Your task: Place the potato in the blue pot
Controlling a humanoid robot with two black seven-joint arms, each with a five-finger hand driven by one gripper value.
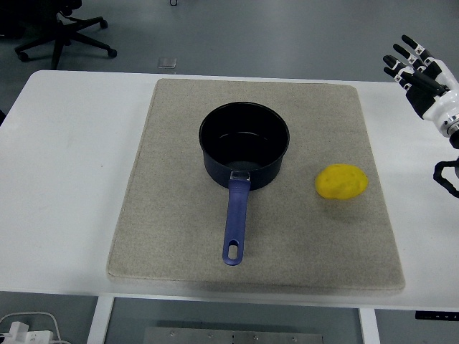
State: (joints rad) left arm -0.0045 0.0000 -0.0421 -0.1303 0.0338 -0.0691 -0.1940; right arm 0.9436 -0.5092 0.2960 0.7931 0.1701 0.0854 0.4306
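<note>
- A yellow potato (341,182) lies on a beige mat (179,236), below and to the left of the robot's right hand (419,72) and well apart from it.
- The blue pot (244,145) stands upright further left of that hand, near the mat's middle, beside the potato but not touching it; nothing shows inside but its dark bottom.
- The pot's blue handle (235,222) points toward the table's near edge, away from the hand.
- The right hand hovers over the table's far right corner, fingers spread and holding nothing.
- The mat covers the middle of a white table (64,172).
- Beyond the table, far left of the hand, the base of an office chair (64,36) stands on a grey floor (287,36).
</note>
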